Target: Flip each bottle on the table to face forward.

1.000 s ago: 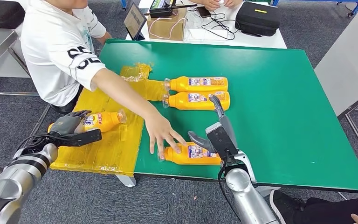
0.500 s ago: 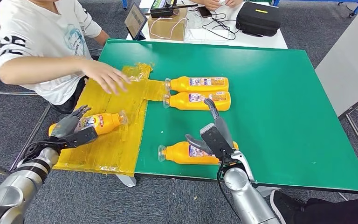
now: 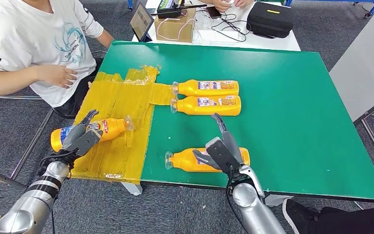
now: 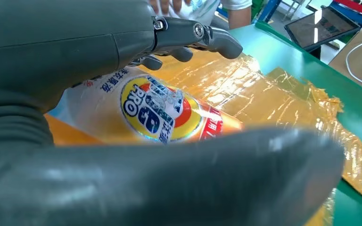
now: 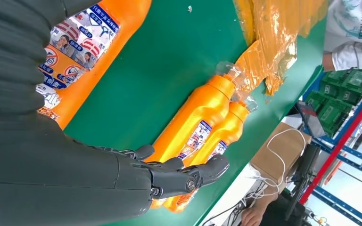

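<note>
The near bottle [image 3: 202, 160] lies on its side on the green table [image 3: 292, 97], close to the front edge, its long axis running left to right with the cap toward the yellow film [image 3: 121, 122]. The right hand [image 3: 222, 148] hovers directly above its middle, fingers spread and holding nothing, so a straight drop should meet the body crosswise. On the yellow film a second bottle [image 3: 95, 130] lies beneath the left hand [image 3: 80, 136], whose thumb and fingers are open above it; they do not grip it. Two more bottles [image 3: 207, 96] lie beyond the near bottle, side by side.
</note>
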Motion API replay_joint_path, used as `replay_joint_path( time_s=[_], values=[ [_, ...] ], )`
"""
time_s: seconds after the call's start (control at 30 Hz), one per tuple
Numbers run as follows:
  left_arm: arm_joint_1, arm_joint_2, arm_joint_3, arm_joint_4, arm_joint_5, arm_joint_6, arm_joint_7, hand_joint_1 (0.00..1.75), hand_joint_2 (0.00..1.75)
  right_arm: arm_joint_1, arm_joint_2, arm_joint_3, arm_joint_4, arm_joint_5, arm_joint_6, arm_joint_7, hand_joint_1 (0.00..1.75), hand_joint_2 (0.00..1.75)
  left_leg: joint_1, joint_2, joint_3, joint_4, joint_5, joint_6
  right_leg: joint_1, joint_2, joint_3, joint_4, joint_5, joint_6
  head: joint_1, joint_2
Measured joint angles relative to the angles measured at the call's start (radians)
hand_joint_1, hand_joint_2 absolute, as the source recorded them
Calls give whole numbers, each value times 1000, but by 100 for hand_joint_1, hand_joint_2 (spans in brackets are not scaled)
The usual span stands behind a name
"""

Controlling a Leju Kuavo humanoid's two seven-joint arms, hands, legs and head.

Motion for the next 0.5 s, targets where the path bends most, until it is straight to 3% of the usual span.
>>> replay_joint_path(
  time_s=[0.33,0.47,0.5],
  values=[
    [130,-121,43,-238,347,-200,97,0,0,95,-1,0,-60,162,-36,53,0,175,0,0,-2,0,-1,0,0,0,-1,-1,-1,0,0,0],
    [171,-159,19,-315,390,-212,112,0,175,110,-8,0,-67,235,-33,91,0,175,-1,0,-3,0,-1,0,0,0,-2,-2,0,0,0,0],
    [177,-165,11,-328,398,-214,114,0,175,111,-11,0,-67,254,-31,101,0,175,0,0,-3,0,-1,0,0,0,-2,-2,0,0,0,0]
  ],
)
